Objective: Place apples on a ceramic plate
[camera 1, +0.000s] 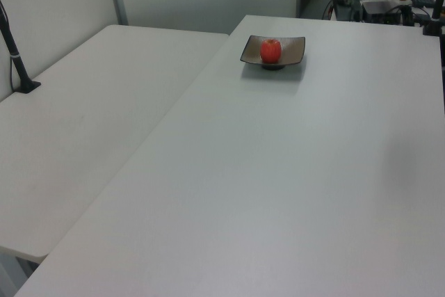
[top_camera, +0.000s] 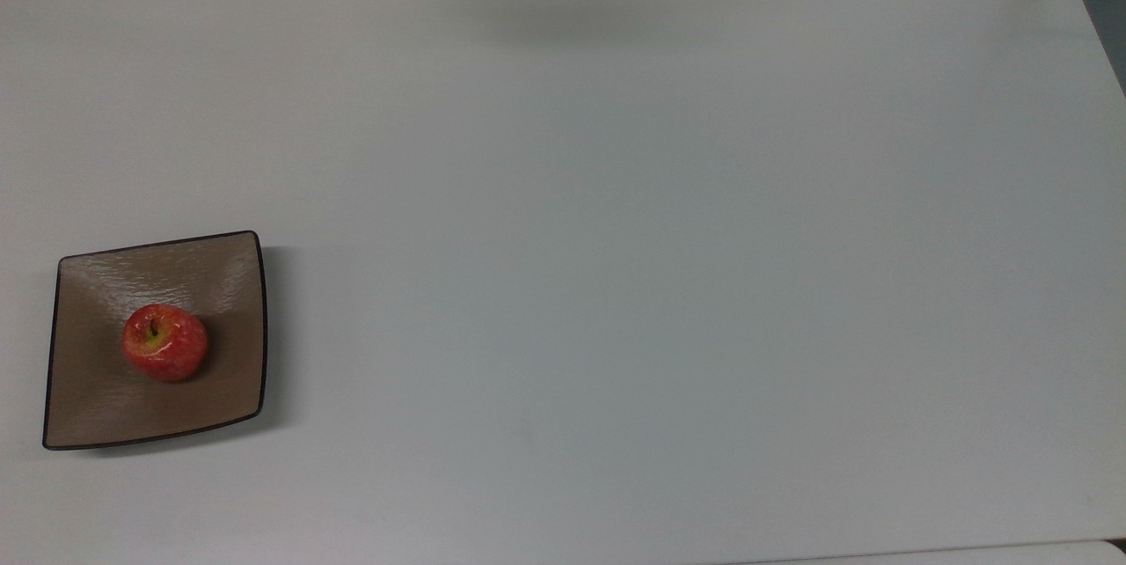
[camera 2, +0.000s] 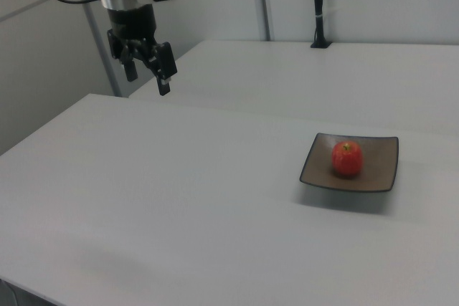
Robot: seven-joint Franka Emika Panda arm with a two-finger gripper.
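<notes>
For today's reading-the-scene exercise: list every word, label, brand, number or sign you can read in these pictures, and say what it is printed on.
None can be read: the apple, the ceramic plate, the table and the gripper carry no legible text.
</notes>
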